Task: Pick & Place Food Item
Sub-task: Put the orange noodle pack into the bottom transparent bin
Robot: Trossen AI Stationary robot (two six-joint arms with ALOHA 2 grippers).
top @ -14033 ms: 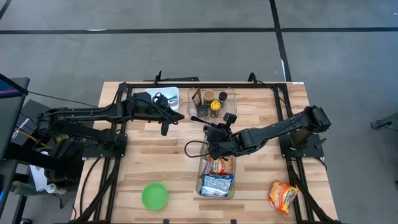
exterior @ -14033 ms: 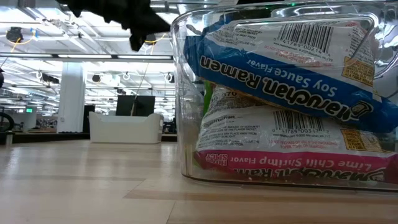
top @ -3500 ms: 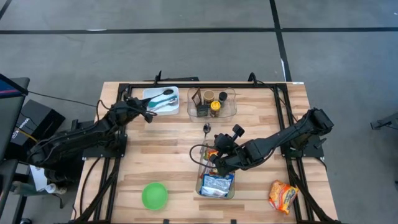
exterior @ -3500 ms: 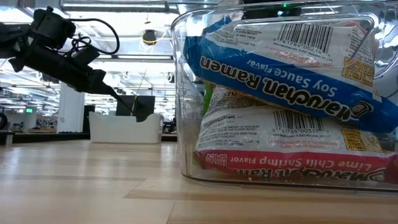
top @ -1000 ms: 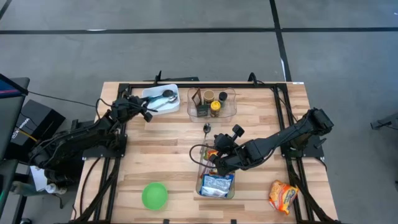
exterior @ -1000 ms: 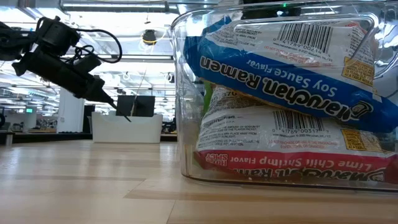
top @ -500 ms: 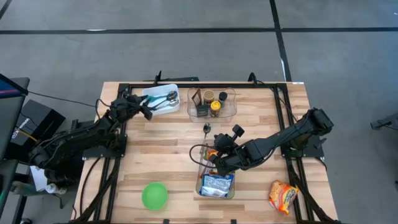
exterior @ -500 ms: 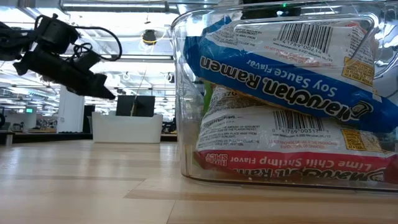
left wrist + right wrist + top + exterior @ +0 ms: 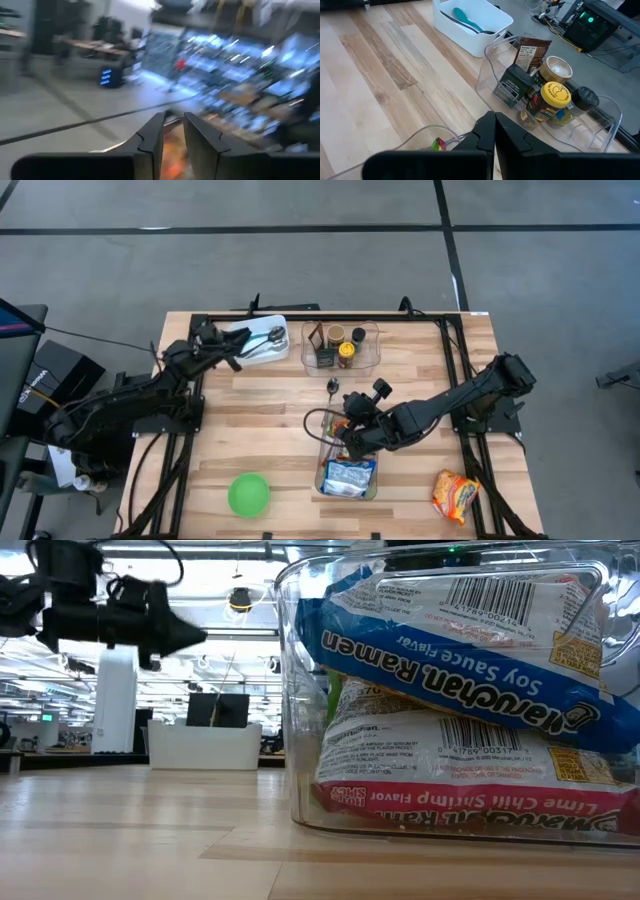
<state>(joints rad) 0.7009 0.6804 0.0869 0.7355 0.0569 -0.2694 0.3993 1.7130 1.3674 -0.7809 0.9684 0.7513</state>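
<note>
A clear bin [image 9: 322, 480] near the table's front middle holds ramen packs lying flat on one another: a blue soy sauce pack [image 9: 460, 635] on a lime chili shrimp pack [image 9: 450, 775]. One more orange pack [image 9: 455, 495] lies flat on the table at the front right. My right gripper [image 9: 343, 442] hangs shut above the bin's far end [image 9: 432, 131] with nothing in it. My left gripper [image 9: 236, 346] is up in the air at the far left beside the white bin [image 9: 284, 352]. It points about level [image 9: 200, 637], and its fingers [image 9: 173, 132] stand a narrow gap apart.
The white bin [image 9: 470, 42] holds utensils. A clear bin of spice jars [image 9: 372, 350] stands at the far middle [image 9: 545, 95]. A small spoon [image 9: 333, 387] sticks out of the ramen bin's far end. A green bowl [image 9: 249, 494] sits at the front left. Bare wood lies between the arms.
My left gripper has sunk and gone a little toward the table's far edge, beside the white bin. It has tipped up from slanting downward to about level and rolled about its own axis. My right gripper and the packs have kept still.
</note>
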